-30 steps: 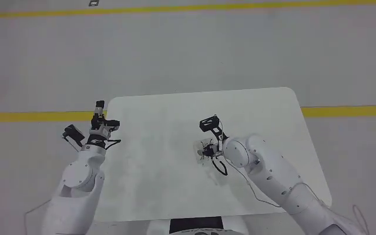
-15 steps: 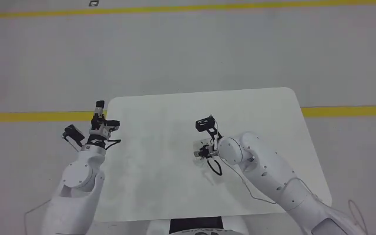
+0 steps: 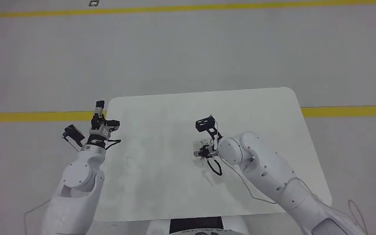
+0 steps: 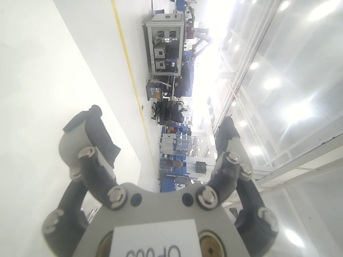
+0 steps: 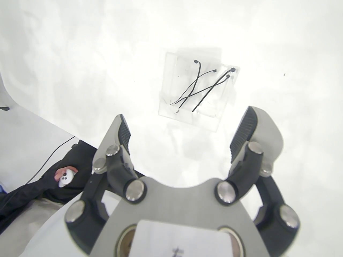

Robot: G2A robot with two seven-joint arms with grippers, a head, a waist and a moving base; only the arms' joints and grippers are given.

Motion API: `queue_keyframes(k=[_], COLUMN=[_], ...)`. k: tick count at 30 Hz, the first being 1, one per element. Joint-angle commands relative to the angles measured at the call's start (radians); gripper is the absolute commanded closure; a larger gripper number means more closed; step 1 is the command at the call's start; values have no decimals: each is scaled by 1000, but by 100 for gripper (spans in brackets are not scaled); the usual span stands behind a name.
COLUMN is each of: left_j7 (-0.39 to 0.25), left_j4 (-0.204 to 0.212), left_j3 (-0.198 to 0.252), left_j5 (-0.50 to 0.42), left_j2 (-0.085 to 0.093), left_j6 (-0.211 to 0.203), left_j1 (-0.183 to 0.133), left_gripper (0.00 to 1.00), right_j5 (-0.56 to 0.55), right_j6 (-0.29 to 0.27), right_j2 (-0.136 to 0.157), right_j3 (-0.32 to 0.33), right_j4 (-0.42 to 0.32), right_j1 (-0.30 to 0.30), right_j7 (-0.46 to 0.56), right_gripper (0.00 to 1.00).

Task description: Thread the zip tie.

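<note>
Right now my right tool point(image 5: 185, 121) hangs above the middle of the tabletop point(image 3: 153, 176), jaws spread wide with nothing between them. Just past its tips, through the right wrist camera, I see a shallow clear tray point(image 5: 167, 81) lying flat on the tabletop, and in it are four black zip ties point(image 5: 199, 86). They are loose and crossing one another, with their heads toward the tray's far side and their tails toward the side nearer the tool. The tool is not touching either the tray or the zip ties. From the top camera, the same tool sits roughly midway between the left and right edges of the tabletop. My left tool point(image 4: 159, 117) is well apart from all that, out at the left edge of the tabletop and pointing away from the robot along that edge. Its jaws are also wide open and not gripping anything.
</note>
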Motion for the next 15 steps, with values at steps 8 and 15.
queue_keyframes(k=[8, 15], left_j7=[0, 0], left_j4=[0, 0], left_j3=[0, 0], left_j5=[0, 0], left_j2=[0, 0], left_j6=[0, 0], left_j1=[0, 0], left_gripper=[0, 0], right_j5=[0, -42], right_j6=[0, 0], right_j2=[0, -13], right_j3=[0, -24], right_j4=[0, -4], right_j1=[0, 11], right_j7=[0, 12], right_gripper=[0, 0])
